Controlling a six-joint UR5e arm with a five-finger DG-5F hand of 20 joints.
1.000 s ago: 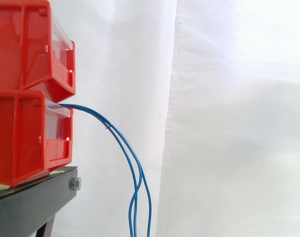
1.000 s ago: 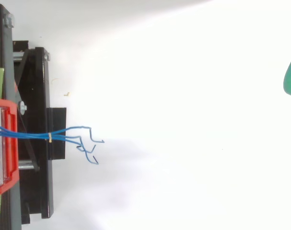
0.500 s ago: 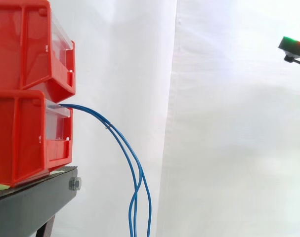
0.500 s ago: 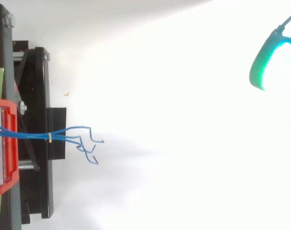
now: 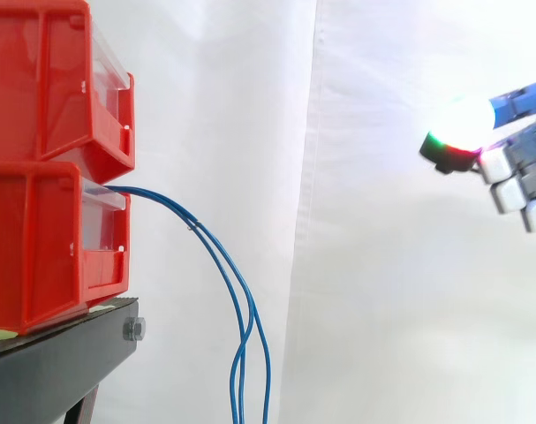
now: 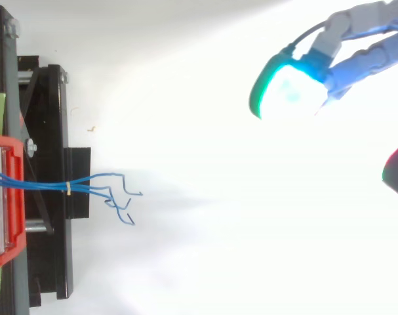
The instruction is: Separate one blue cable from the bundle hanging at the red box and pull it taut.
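White curtain (image 5: pixel 382 265) backs the blue cable bundle (image 5: pixel 225 265) drooping from the lower red bin (image 5: pixel 38 247) at left, nothing separated yet, while our hand (image 6: pixel 362 62) hovers well apart at right, fingers relaxed and empty.

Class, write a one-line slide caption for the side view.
Open hand at the right edge, well apart from the blue cables hanging from the lower red bin.

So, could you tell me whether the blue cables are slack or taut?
Slack: the blue cables droop in a curve from the lower red bin, untouched by the robot hand.
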